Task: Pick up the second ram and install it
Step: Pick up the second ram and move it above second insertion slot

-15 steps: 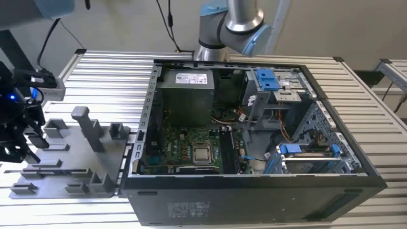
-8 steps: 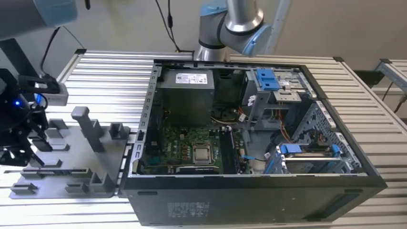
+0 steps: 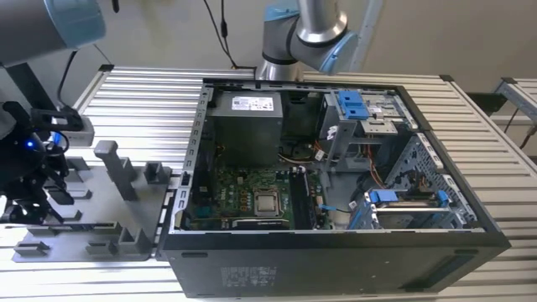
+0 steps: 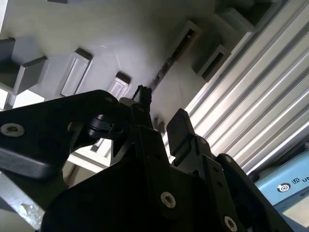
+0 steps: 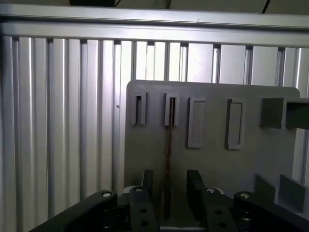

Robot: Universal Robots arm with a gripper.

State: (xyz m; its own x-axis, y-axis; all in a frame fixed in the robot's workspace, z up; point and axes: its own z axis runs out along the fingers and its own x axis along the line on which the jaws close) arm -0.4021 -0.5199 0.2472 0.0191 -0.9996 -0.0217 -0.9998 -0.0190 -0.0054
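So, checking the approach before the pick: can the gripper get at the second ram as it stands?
Probably yes. In the first wrist view the second ram stands on edge in the grey fixture plate, and the open gripper straddles it, one finger on either side, with nothing in between.

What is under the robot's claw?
The second ram is there, standing on edge in a slot of the grey fixture plate. The open gripper straddles it without touching. The gripper's body covers the stick's near end.
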